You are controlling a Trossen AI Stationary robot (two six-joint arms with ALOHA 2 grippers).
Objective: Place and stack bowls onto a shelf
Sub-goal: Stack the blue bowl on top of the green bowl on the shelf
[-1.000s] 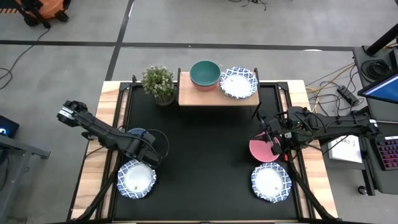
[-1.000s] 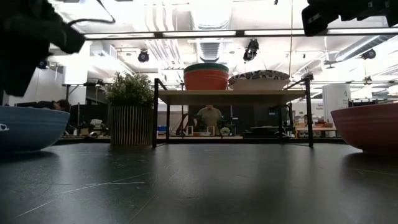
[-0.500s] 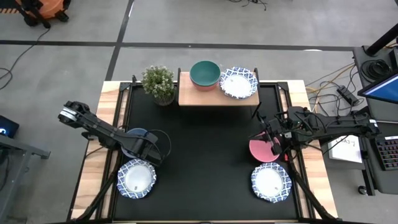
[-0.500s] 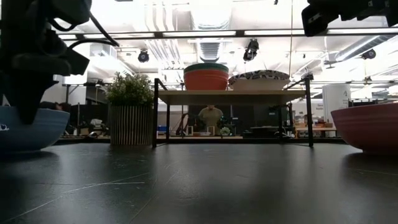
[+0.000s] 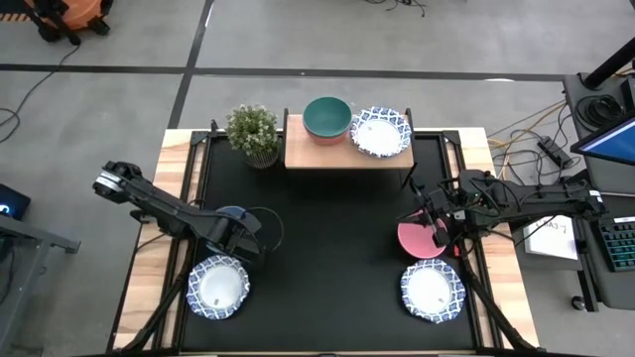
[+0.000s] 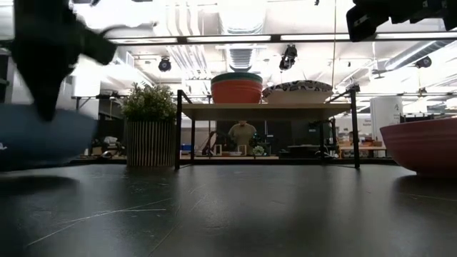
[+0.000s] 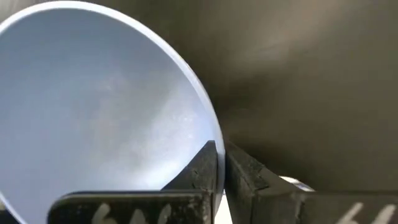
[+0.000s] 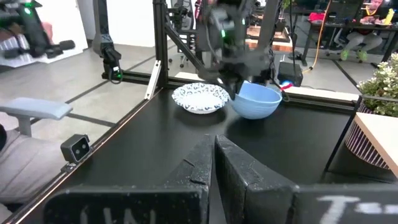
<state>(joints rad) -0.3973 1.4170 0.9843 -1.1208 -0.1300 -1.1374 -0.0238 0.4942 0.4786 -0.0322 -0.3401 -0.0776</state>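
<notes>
A grey-blue bowl sits at the left of the black mat, and my left gripper is shut on it. A white bowl with a blue patterned rim rests on the mat just near of it. My right gripper is shut and hangs above a pink bowl, which stands on the mat at the right. Another patterned bowl lies near of that. On the shelf at the far edge, a green bowl sits nested in a red one, beside a patterned bowl. My left gripper pinches the grey-blue bowl's rim on the bowl's right, near side. One finger is inside the bowl and the other outside. The fingers come from above, slanting down. Whether the bowl's base rests on the mat I cannot tell.
A potted green plant stands left of the shelf at the far edge. The middle of the black mat lies bare between the two arms. A person shows in the room behind the shelf.
My left gripper has come down over the grey-blue bowl's rim and shut on it. The gripper and the bowl have then shifted a little toward the table's right edge.
</notes>
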